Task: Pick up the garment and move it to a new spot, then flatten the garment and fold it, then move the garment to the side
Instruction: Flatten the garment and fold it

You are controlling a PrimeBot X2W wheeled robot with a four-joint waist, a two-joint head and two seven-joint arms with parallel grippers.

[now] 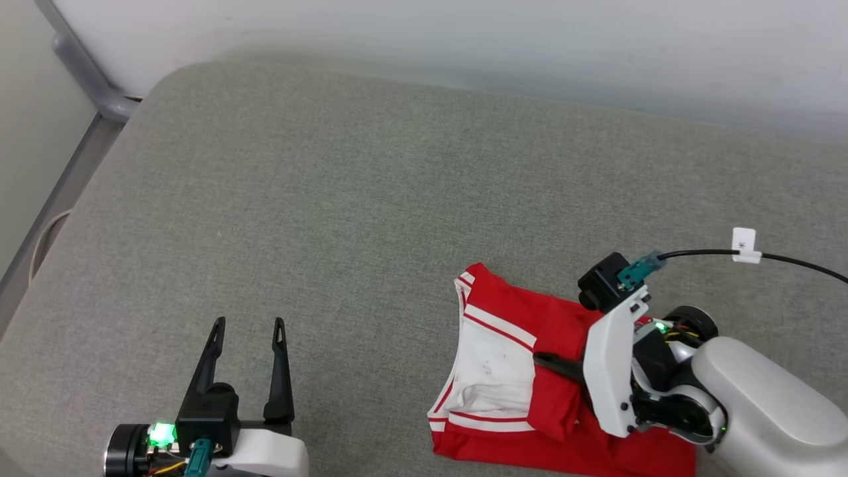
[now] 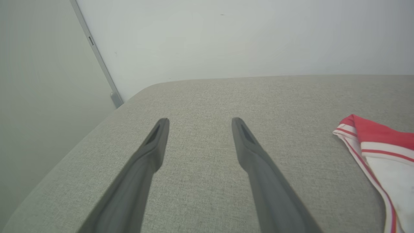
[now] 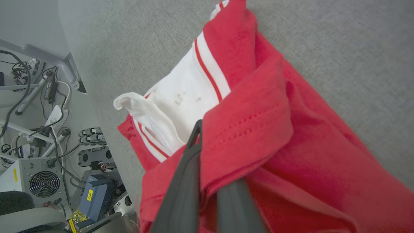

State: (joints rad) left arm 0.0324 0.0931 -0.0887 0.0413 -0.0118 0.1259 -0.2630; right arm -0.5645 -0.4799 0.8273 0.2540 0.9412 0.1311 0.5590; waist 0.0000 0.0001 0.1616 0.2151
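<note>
Right hand (image 1: 540, 360) clenched on a red fold of the garment (image 1: 503, 371), bundled at 4 o'clock on your worktop (image 1: 371, 199); left hand (image 1: 248, 328) at 7 o'clock spread, empty. Folding looks done, roughly; you likely have the sideways move left.

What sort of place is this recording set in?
Probably a robotics lab: a grey padded table against a bare white wall, with cables and a fan-vented equipment box on the floor beside it.

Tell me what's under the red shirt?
The red shirt lies on the grey cushion, which shows beside it. A red fold covers one finger of the right claw. Anything flat beneath the cloth is hidden.
</note>
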